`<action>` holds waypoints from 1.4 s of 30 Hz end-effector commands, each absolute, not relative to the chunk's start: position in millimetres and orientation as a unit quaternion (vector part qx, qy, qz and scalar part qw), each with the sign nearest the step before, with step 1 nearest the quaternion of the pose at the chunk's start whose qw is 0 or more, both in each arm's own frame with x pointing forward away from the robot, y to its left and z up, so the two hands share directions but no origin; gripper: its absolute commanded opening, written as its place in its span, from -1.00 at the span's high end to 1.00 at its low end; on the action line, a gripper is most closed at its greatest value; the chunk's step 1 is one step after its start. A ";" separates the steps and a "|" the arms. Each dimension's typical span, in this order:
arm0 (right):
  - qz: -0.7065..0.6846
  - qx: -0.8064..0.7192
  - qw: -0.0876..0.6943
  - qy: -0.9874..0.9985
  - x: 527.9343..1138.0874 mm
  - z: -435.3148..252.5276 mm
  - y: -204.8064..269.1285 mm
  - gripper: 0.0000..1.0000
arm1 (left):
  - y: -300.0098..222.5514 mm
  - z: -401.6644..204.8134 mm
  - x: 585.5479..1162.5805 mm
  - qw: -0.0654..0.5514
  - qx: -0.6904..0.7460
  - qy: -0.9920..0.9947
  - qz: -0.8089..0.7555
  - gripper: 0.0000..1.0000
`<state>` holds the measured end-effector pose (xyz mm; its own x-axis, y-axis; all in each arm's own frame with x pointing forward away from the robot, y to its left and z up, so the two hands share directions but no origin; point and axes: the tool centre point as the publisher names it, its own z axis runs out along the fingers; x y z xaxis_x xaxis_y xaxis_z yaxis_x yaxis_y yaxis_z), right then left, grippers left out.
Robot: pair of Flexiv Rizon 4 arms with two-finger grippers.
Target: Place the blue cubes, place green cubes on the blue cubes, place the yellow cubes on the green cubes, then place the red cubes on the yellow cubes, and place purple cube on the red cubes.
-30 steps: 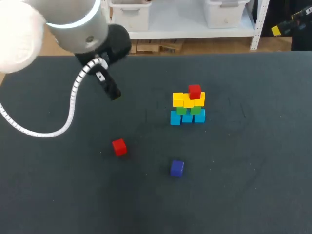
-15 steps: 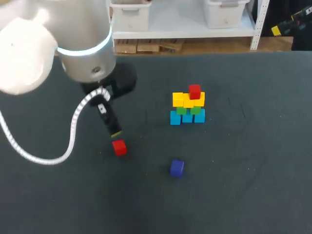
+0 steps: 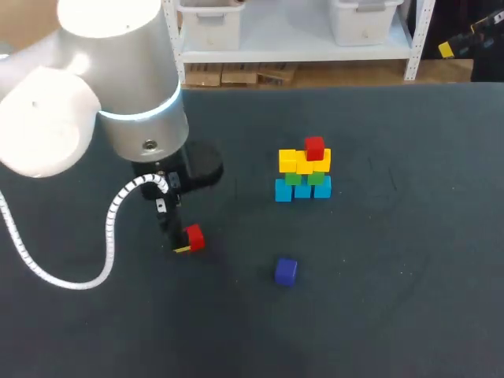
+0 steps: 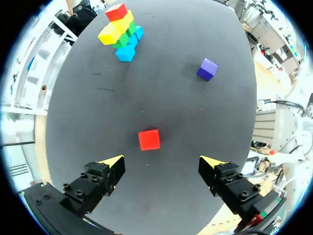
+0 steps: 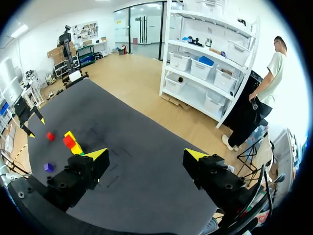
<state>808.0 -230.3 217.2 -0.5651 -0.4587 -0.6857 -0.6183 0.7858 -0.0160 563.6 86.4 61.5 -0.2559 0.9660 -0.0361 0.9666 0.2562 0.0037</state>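
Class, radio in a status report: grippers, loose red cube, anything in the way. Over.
Left gripper open at loose red cube, not gripping. Right gripper open, empty. Purple cube apart, not in the way.

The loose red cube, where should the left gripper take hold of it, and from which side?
Grip the red cube on two opposite side faces, coming from straight above. It sits flat and alone on the table, and the left gripper is open wider than it.

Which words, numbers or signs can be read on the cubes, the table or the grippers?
None can be read. The loose red cube, the purple cube and the stacked cubes show plain faces; the table bears no print. The left gripper shows no legible marking.
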 end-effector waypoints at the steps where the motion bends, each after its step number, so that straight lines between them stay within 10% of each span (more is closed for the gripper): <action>1: 0.114 -0.307 0.351 0.877 807.5 217.2 -230.8 -1.00 | 76.7 49.9 576.8 -0.015 0.598 0.800 -0.040 -1.00; 36: 0.114 -0.307 0.351 0.877 807.5 217.2 -230.8 -1.00 | 75.7 10.7 568.5 -0.015 0.579 0.815 -0.008 -1.00; 39: 0.114 -0.307 0.351 0.877 807.5 217.2 -230.8 -1.00 | 75.5 9.4 568.9 -0.012 0.577 0.816 -0.005 -0.80; 42: 0.114 -0.307 0.351 0.877 807.5 217.2 -230.8 -1.00 | 75.8 8.0 570.5 -0.007 0.574 0.819 0.001 0.04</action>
<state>808.0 -230.3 217.2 -0.5652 -0.4586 -0.6857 -0.6183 0.7858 -0.0160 572.7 74.9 9.4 -0.3402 0.9402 0.0143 0.9402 0.3404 -0.0118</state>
